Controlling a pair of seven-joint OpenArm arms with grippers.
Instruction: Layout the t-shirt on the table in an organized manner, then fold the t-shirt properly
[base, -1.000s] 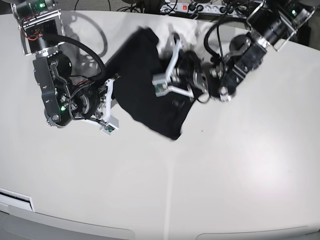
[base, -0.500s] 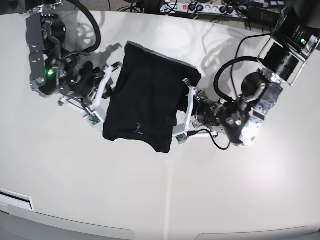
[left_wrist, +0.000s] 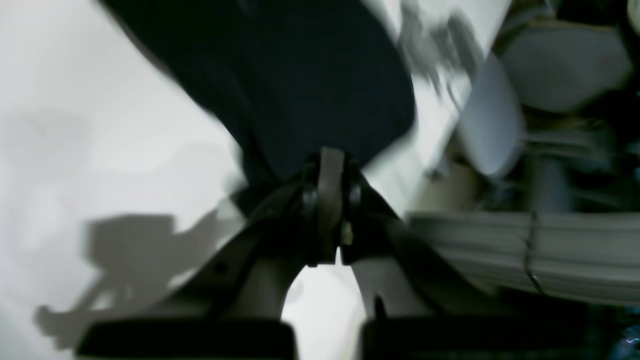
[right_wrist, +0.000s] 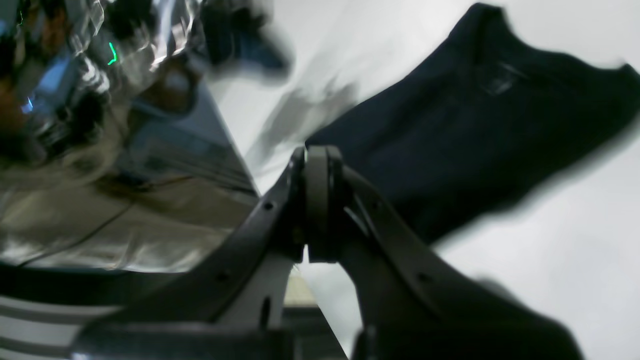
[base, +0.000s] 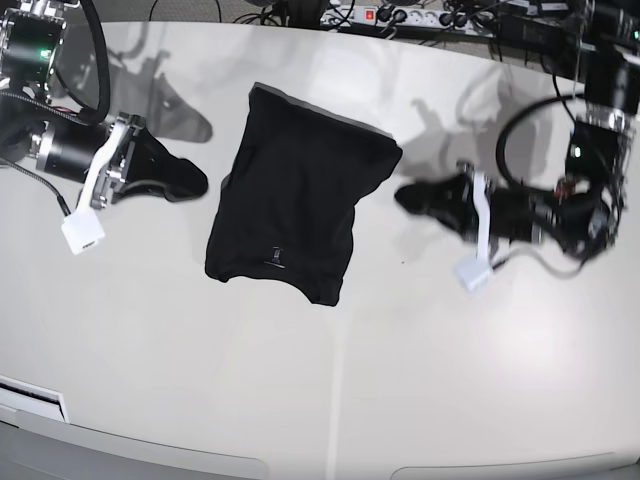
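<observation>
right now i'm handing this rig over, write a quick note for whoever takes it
Left claw: shut, empty, off the shirt's right edge in the base view.
Right claw: shut, empty, off the shirt's left edge.
Plain black soft fabric t-shirt: lying on the glossy off-white table, free of both claws, in a compact, roughly rectangular block; small tag mark on top, near the front edge.
Done: the shirt appears to be folded at least once and set down.
Left: check whether the fold is neat enough; one lower corner hangs unevenly. Fold again or straighten if needed.
</observation>
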